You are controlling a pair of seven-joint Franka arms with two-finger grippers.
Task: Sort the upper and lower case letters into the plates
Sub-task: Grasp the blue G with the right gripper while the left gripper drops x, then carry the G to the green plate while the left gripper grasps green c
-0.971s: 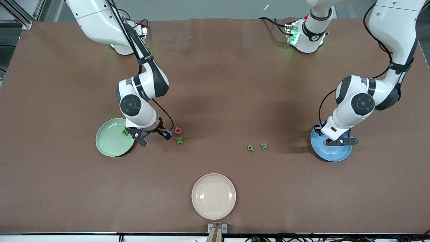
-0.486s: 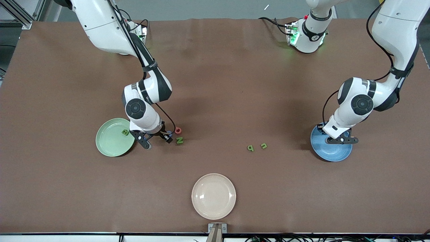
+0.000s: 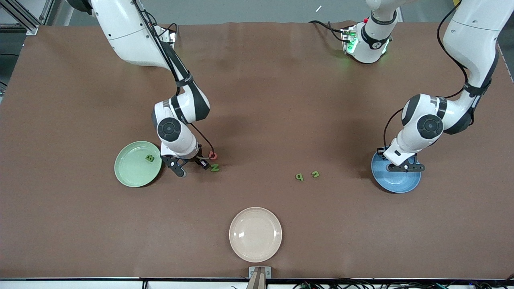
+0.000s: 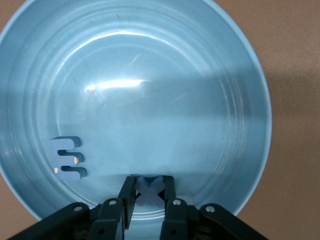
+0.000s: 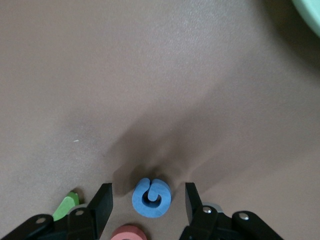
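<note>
**Q:** What changed in the last second?

**A:** I lowered the right gripper (image 5: pixel 148 202) beside the mint plate. It now straddles the blue G (image 5: pixel 151 198), jaws apart and narrowing, no contact yet. The red Q (image 3: pixel 213 155) and green N (image 3: pixel 215 167) lie just beside it. The left gripper (image 4: pixel 149 192) pinches the blue x (image 4: pixel 149 189) low over the blue plate (image 4: pixel 200 75), at 3 o'clock on the table (image 3: pixel 281 100).

**Q:** Meaning?

**A:** I judge one grab and one drop are imminent. The green B (image 3: pixel 149 158) is already in the mint plate at 9 o'clock.

**Q:** Surface, room?

**A:** Flat brown mat. The cream plate (image 3: pixel 255 235) at 6 o'clock is unused. Cables run by the bases.
</note>
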